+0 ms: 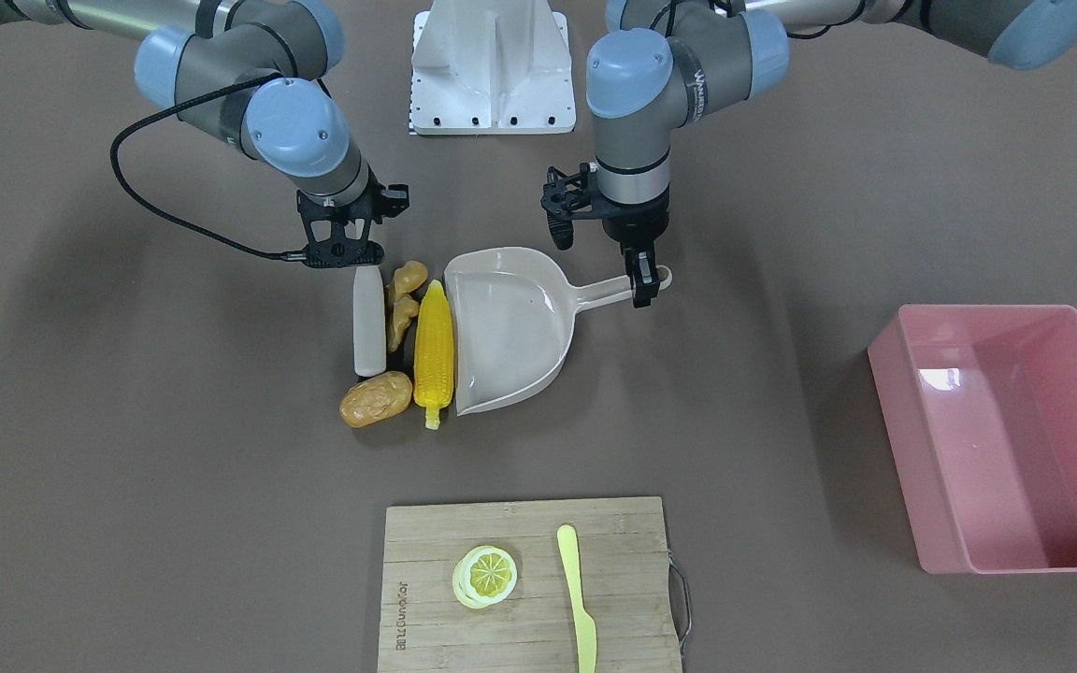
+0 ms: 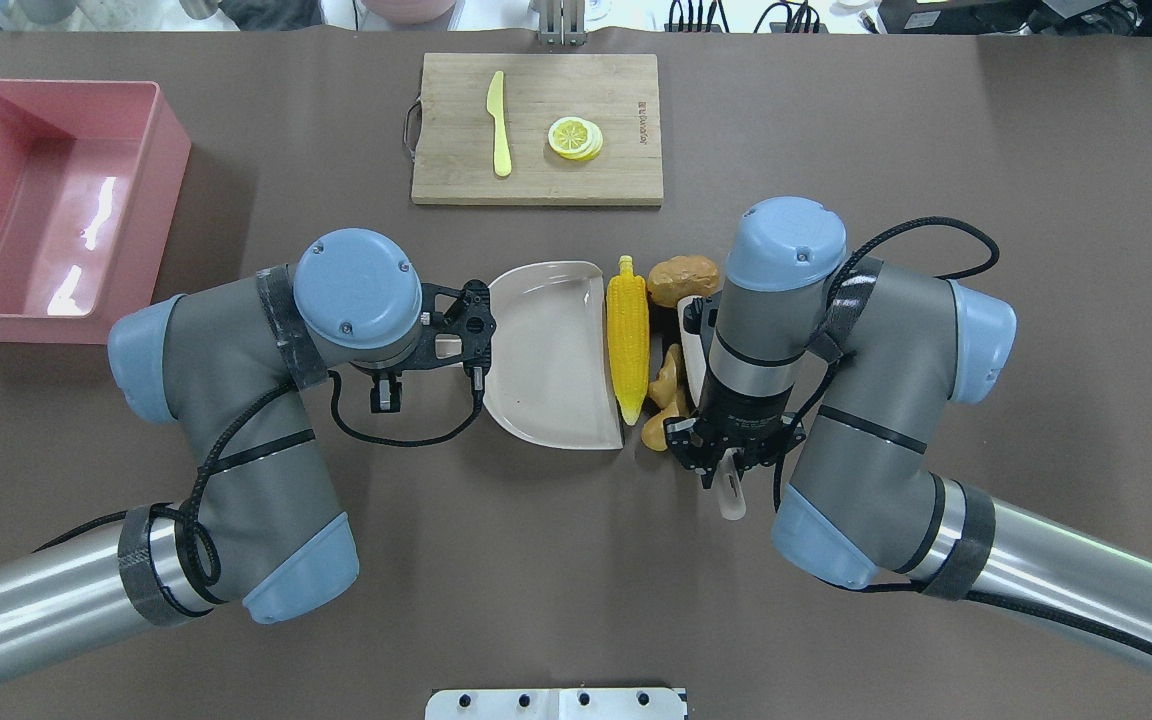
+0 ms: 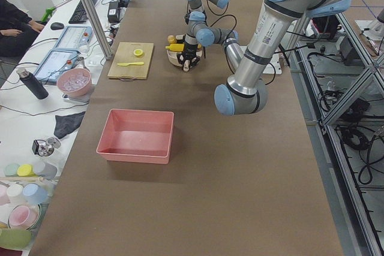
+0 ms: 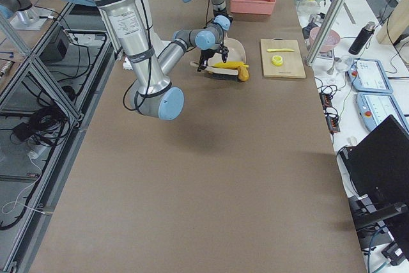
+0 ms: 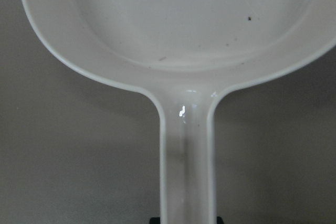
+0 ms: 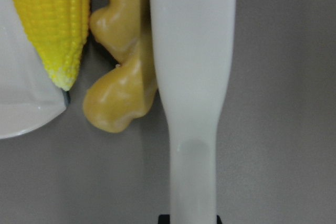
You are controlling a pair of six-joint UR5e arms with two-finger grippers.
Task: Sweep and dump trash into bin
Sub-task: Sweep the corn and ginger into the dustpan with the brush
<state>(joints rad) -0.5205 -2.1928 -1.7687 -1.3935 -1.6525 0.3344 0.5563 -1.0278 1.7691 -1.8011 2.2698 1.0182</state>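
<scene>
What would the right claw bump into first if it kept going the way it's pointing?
The right claw points steeply down, so probably the table just under the white brush it grips; its tilt is unclear.

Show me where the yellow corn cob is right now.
In the front-facing view the corn cob lies mid-table along the open lip of the dustpan, with the ginger root and potato on its other side.

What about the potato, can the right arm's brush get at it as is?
Probably yes. The right hand is shut on the white brush, whose tip ends right beside the potato; nothing lies between them. The corn sits on the dustpan side, clear of that path.
</scene>
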